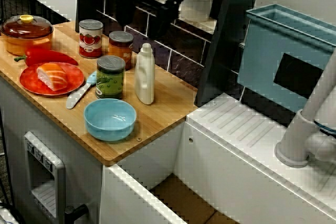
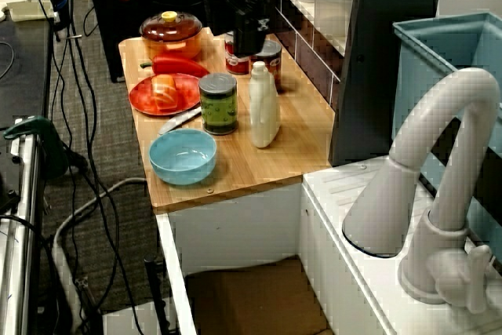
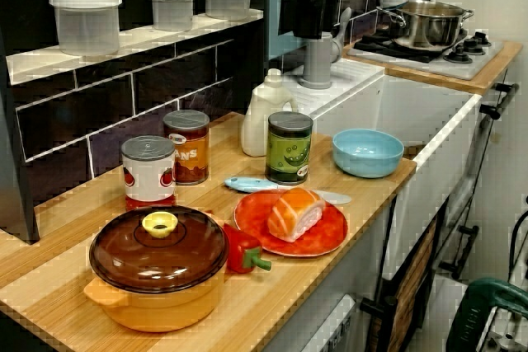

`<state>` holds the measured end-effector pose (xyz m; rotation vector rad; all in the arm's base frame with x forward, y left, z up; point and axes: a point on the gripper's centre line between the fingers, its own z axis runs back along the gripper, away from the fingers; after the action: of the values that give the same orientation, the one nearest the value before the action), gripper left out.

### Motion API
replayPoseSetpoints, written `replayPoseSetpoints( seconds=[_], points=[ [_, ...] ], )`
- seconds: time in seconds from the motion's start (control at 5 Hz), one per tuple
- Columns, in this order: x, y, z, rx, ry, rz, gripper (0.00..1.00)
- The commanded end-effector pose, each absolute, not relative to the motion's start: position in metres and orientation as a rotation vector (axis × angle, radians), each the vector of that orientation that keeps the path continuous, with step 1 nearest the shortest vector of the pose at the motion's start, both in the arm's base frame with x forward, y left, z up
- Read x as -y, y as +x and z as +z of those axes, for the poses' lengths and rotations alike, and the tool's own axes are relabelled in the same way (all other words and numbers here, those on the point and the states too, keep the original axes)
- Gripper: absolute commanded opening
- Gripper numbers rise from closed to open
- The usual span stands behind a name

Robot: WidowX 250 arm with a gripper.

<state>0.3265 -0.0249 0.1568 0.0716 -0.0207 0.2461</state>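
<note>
White plastic bottle [image 2: 263,111] stands upright on the wooden table [image 2: 302,139], just beside the green can [image 2: 218,103], cap up and unobstructed beneath my gripper [image 2: 247,43], whose jaws I cannot tell apart or together.

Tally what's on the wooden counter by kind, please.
Cans: 3
Bottle: 1
Bowl: 1
Plate: 1
Fish piece: 1
Knife: 1
Pepper: 1
Lidded pot: 1
Total: 10
</note>
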Motion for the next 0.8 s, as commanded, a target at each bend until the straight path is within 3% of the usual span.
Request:
replayPoseSetpoints(
  seconds=[0.0, 0.6],
  points=[
    [0.038, 0.346, 0.164, 0.054, 0.013, 0.338, 1.00],
    [0.026, 0.334, 0.145, -0.038, 0.023, 0.817, 1.00]
  ],
)
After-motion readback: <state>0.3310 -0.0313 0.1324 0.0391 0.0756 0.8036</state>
